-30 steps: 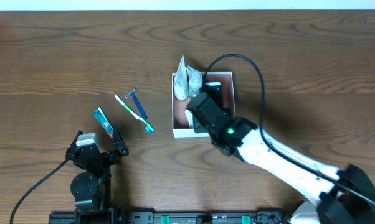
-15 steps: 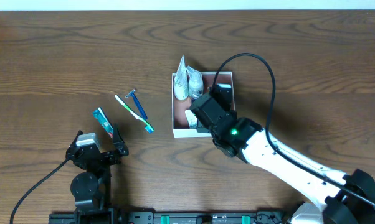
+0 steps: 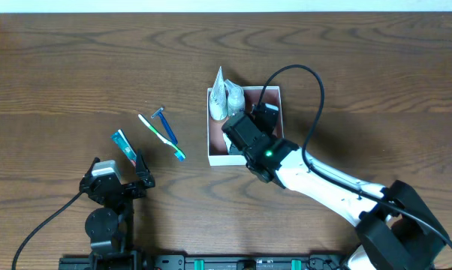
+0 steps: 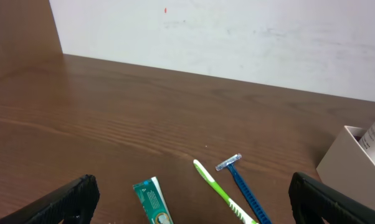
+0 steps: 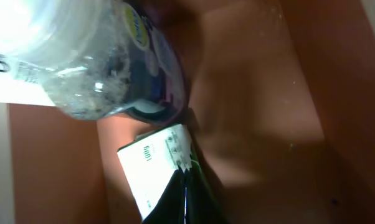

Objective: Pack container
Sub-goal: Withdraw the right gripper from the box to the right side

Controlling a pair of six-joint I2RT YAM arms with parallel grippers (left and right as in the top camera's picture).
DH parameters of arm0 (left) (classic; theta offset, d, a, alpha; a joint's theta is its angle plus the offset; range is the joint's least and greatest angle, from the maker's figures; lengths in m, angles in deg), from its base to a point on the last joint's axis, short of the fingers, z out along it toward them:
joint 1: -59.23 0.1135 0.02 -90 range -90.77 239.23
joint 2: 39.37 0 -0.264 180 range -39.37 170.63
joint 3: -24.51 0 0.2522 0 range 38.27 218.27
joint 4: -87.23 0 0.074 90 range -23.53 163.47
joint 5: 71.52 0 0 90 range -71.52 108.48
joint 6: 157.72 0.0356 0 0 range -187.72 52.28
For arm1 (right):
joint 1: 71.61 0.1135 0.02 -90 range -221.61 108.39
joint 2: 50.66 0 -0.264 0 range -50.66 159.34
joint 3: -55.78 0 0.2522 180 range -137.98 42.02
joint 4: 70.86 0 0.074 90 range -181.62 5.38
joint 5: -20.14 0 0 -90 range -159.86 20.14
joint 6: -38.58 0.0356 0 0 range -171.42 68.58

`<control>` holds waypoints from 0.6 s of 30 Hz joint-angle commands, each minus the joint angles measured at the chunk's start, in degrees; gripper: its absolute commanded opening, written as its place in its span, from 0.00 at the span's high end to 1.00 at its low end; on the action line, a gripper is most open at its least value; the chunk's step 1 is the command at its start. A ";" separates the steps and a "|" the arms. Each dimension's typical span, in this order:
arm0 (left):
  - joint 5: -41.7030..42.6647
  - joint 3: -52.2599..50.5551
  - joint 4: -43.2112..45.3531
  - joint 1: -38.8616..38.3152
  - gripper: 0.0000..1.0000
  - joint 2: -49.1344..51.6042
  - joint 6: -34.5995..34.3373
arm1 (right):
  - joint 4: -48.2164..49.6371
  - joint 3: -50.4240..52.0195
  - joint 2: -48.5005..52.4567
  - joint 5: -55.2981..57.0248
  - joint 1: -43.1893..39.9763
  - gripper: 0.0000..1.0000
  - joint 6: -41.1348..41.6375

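The container (image 3: 209, 129), a white-walled box with a pinkish-brown inside, sits mid-table; its corner shows in the left wrist view (image 4: 349, 165). My right gripper (image 3: 237, 137) is down inside it. In the right wrist view the jaws (image 5: 184, 177) are shut on nothing, just above a white carton marked 100g (image 5: 147, 165), low over the container floor (image 5: 250, 93). A clear plastic bottle (image 5: 81, 56) lies just beyond. My left gripper (image 3: 121, 178) is open and empty near the front edge, in front of a green toothpaste tube (image 3: 125, 146).
A green toothbrush (image 3: 162, 136) and a blue razor (image 3: 166, 126) lie on the wood left of the container; both show in the left wrist view, toothbrush (image 4: 222, 193) and razor (image 4: 240, 183). A white tube (image 3: 219, 94) and the bottle (image 3: 234, 97) fill the container's back left.
My right gripper shifted slightly right, then back left over the container's front left. The left arm and the loose items have not moved.
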 commanded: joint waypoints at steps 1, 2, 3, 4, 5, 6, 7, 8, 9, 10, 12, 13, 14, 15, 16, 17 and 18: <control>0.09 -1.62 -0.98 0.24 0.02 -0.04 0.02 | 0.22 -0.85 1.46 1.60 -1.05 0.99 2.82; 0.09 -1.62 -0.98 0.24 0.02 -0.04 0.02 | 0.22 -0.85 1.75 1.66 -1.14 0.98 3.15; 0.09 -1.62 -0.98 0.24 0.02 -0.04 0.02 | 0.22 -0.85 2.03 1.66 -1.20 0.99 3.28; 0.09 -1.62 -0.98 0.24 0.02 -0.04 0.02 | 0.26 -0.85 2.23 1.64 -1.25 0.98 3.26; 0.09 -1.62 -0.98 0.24 0.02 -0.04 0.02 | 0.28 -0.85 2.36 1.64 -1.29 0.98 3.23; 0.09 -1.62 -0.98 0.24 0.02 -0.04 0.02 | 0.26 -0.85 2.36 1.66 -1.29 0.98 3.17; 0.09 -1.62 -0.98 0.24 0.02 -0.04 0.02 | 0.31 -0.85 2.34 1.64 -1.36 0.98 2.75; 0.09 -1.62 -0.98 0.24 0.02 -0.04 0.02 | 0.52 -0.87 2.19 1.55 -1.40 0.98 2.01; 0.09 -1.62 -0.98 0.24 0.02 -0.04 0.02 | 0.52 -0.90 1.81 1.40 -1.40 0.99 1.44; 0.09 -1.62 -0.98 0.24 0.02 -0.04 0.02 | 0.52 -0.92 1.25 1.20 -1.40 0.99 0.70; 0.09 -1.62 -0.98 0.24 0.02 -0.04 0.02 | 0.44 -1.01 -0.52 0.85 -1.38 0.99 -1.55; 0.09 -1.62 -0.98 0.24 0.02 -0.04 0.02 | 0.37 -1.07 -1.70 0.68 -1.38 0.99 -2.86; 0.09 -1.62 -0.98 0.24 0.02 -0.04 0.02 | 0.35 -1.07 -3.02 0.39 -1.33 0.99 -4.31; 0.09 -1.62 -0.98 0.24 0.02 -0.04 0.02 | -0.09 -1.07 -4.87 0.35 -1.33 0.99 -5.55; 0.09 -1.62 -0.98 0.24 0.02 -0.04 0.02 | -1.22 -1.07 -7.37 0.44 -1.33 0.99 -6.12; 0.09 -1.62 -0.98 0.24 0.02 -0.04 0.02 | -2.19 -1.07 -9.40 0.63 -1.38 0.99 -6.67; 0.09 -1.62 -0.98 0.24 0.02 -0.04 0.02 | -3.04 -1.07 -11.65 0.66 -1.46 0.99 -7.80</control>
